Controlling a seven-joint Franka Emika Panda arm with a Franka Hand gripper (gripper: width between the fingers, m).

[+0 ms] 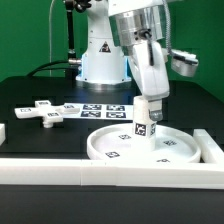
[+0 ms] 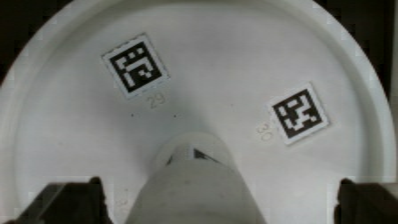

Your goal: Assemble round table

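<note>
The large rimmed round disc [image 1: 165,150] lies flat on the table at the exterior view's right and fills the wrist view [image 2: 214,90], with two square tags showing. The short cylindrical post [image 1: 142,120] stands upright on the disc near its middle, with a tag on its side. It also shows in the wrist view [image 2: 205,185]. My gripper [image 1: 150,99] is over the post's top, and its dark fingers [image 2: 71,200] stand either side of the post with a gap to it, so it is open [image 2: 214,200]. The small cross-shaped foot [image 1: 42,112] lies at the exterior view's left.
The marker board [image 1: 100,109] lies flat behind the disc. A long white rail [image 1: 90,166] runs along the front edge, with a shorter rail piece [image 1: 207,146] at the exterior view's right and another [image 1: 3,132] at its left. The robot base [image 1: 100,60] stands at the back.
</note>
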